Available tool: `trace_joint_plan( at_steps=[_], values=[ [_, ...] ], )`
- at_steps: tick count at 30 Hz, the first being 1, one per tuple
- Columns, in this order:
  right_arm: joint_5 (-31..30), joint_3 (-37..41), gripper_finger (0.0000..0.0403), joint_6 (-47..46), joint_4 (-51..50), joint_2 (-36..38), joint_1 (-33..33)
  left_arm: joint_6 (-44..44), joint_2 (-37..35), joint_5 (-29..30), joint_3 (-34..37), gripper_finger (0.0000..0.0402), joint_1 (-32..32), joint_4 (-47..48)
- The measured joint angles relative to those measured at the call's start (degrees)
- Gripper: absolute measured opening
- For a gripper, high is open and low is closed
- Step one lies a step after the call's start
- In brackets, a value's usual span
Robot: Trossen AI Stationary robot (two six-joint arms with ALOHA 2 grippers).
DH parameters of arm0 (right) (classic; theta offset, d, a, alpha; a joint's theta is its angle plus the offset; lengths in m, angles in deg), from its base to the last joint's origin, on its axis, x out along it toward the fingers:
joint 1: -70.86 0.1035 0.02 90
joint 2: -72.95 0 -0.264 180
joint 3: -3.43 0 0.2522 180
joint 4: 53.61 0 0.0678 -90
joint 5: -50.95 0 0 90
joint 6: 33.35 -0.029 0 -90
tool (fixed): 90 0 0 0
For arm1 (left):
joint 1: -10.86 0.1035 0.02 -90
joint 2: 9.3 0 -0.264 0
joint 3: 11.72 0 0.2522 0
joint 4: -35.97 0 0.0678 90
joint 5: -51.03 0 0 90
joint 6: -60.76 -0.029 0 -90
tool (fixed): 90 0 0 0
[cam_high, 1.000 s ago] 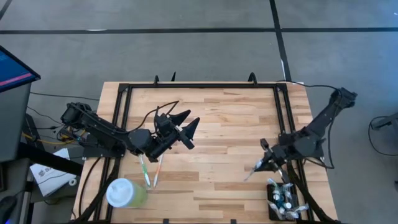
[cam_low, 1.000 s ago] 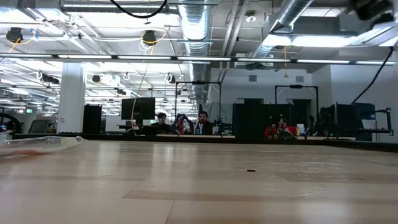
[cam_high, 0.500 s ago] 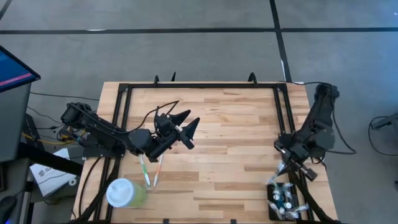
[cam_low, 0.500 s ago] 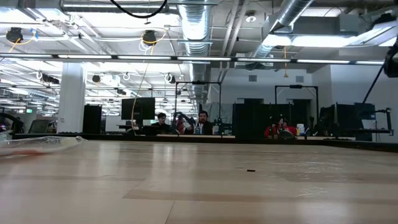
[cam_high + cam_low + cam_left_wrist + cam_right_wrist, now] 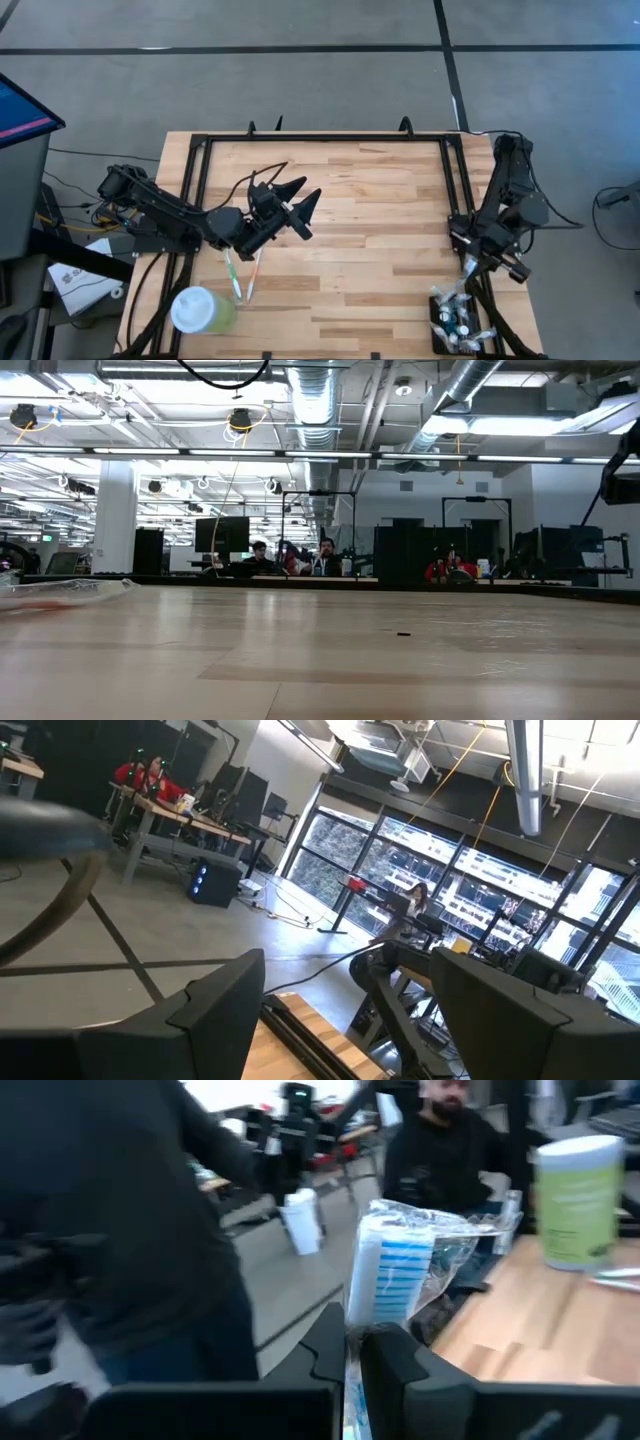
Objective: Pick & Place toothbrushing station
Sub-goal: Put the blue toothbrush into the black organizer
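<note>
At the table's [image 5: 350,200] near right corner, the high view shows the toothbrushing station [image 5: 455,325], a small black holder crowded with pale items, with the right end effector [image 5: 468,270] held high and level near it, its arm folded steeply down along the right edge. The right wrist view adds what the top view cannot: the fingers [image 5: 335,1345] are pressed together on a toothbrush [image 5: 385,1270] in clear wrapping. The left end effector [image 5: 298,203] sits raised over the table's left-centre, fingers spread wide, holding nothing. Two toothbrushes [image 5: 241,275] lie beside a pale green cup [image 5: 203,310]. The low view shows mostly bare wood, clear wrapping at the left edge, part of the right arm and people at distant desks.
</note>
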Motion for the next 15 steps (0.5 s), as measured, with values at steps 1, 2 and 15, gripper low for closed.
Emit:
trace_joint_plan(
  at_steps=[1,2,15],
  values=[
    [0.75,-0.12,0.0005,-0.01,0.02,0.24,0.41,0.00,0.00,0.00,0.00,0.0278,0.00,0.00],
    [1.67,-0.25,0.0005,0.00,0.32,0.31,0.84,0.01,0.00,0.00,0.00,0.0278,0.00,0.00],
    [4.35,-1.02,0.0005,0.74,4.61,0.41,8.31,0.02,0.00,0.00,0.00,0.0278,-0.15,0.00]
  ],
)
